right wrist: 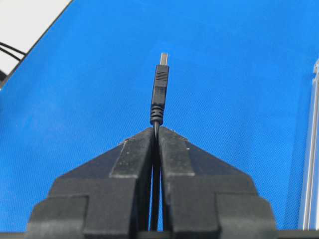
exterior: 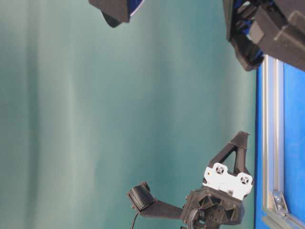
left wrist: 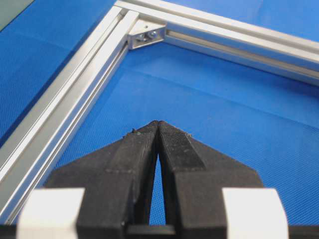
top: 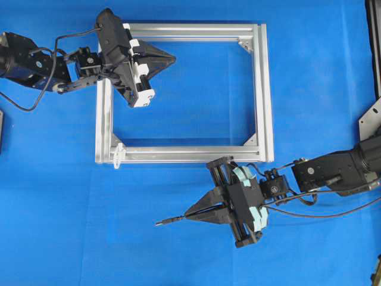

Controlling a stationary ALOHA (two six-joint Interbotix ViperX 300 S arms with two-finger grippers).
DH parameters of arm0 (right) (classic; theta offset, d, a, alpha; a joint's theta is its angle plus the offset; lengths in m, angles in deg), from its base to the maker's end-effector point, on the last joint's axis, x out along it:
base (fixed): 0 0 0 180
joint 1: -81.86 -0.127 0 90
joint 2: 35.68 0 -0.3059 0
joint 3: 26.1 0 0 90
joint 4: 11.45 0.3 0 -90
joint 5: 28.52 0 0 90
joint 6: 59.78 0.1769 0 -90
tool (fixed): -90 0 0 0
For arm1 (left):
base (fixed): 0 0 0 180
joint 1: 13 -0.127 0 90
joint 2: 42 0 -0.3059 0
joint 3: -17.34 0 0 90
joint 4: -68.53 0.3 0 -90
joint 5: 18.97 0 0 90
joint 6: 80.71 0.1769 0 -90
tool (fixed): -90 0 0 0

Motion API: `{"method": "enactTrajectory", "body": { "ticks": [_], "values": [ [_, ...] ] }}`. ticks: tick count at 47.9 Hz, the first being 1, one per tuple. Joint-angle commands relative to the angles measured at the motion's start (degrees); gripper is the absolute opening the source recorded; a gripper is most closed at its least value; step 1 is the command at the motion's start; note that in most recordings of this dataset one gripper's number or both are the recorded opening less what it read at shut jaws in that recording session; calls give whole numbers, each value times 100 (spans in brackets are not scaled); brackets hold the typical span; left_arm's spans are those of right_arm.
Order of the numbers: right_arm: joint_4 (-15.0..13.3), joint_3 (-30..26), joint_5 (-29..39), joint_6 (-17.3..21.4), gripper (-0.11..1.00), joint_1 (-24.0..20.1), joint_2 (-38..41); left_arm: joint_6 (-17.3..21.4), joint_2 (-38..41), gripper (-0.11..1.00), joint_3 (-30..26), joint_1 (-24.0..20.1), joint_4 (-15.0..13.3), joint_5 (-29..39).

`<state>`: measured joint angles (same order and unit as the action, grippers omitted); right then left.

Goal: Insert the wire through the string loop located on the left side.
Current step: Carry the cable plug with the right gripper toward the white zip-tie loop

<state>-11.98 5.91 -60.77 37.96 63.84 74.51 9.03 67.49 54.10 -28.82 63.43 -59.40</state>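
Note:
The wire (top: 168,221) is a thin black cable whose small plug pokes out to the left of my right gripper (top: 188,214), which is shut on it below the frame's front rail. In the right wrist view the wire's plug (right wrist: 159,94) stands straight out past the gripper (right wrist: 157,129), above the blue mat. The string loop (top: 117,155) is a small whitish piece at the frame's lower-left corner, well left of the plug. My left gripper (top: 173,58) is shut and empty, over the frame's upper-left part; in its wrist view, the left gripper (left wrist: 158,122) hovers above bare mat.
A silver aluminium frame (top: 260,89) lies on the blue mat, with corner brackets (left wrist: 144,35) inside its corners. Its rail (right wrist: 311,164) shows at the right edge of the right wrist view. Black arm cables (top: 36,95) trail at the left.

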Motion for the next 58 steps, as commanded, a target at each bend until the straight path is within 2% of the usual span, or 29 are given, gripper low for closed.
{"method": "enactTrajectory", "body": {
  "ticks": [1, 8, 31, 58],
  "values": [
    [-9, -44, -26, -9, 0, 62, -193, -9, -193, 0, -53, 0, 18, -35],
    [0, -44, -26, -18, 0, 264, -193, -9, -193, 0, -53, 0, 18, -26],
    [-18, -18, 141, -62, 0, 1310, -193, -9, -193, 0, -53, 9, 18, -35],
    [-18, -123, 220, -70, 0, 1397, -123, -9, -193, 0, -70, 9, 26, -35]
  ]
}}
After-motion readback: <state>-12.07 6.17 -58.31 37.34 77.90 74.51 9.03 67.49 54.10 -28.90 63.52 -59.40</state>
